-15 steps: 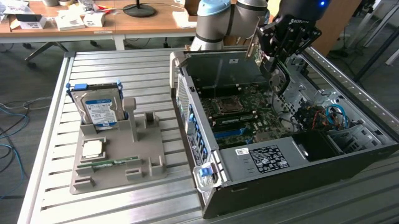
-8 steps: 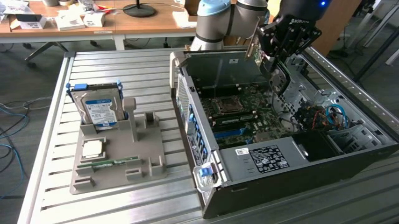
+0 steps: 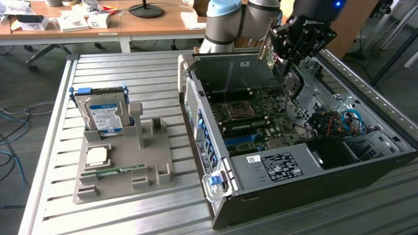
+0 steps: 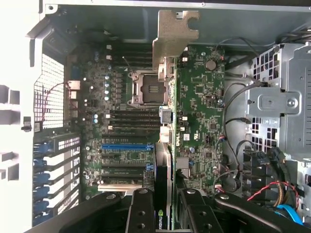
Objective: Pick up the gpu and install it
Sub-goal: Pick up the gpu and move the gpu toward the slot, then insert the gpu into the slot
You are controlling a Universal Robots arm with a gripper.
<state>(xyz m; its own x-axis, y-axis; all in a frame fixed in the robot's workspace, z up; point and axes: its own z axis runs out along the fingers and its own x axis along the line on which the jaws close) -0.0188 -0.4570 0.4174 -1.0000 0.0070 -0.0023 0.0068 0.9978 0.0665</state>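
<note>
— Fingers clamped on what?
— On the gpu, held edge-on over the motherboard in the open case, bracket towards the case wall, probably to line up with a slot.

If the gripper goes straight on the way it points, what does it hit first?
Likely the motherboard, near the CPU socket. The gpu clamped in the gripper leads, so its edge would touch first. Depth is hard to judge.
</note>
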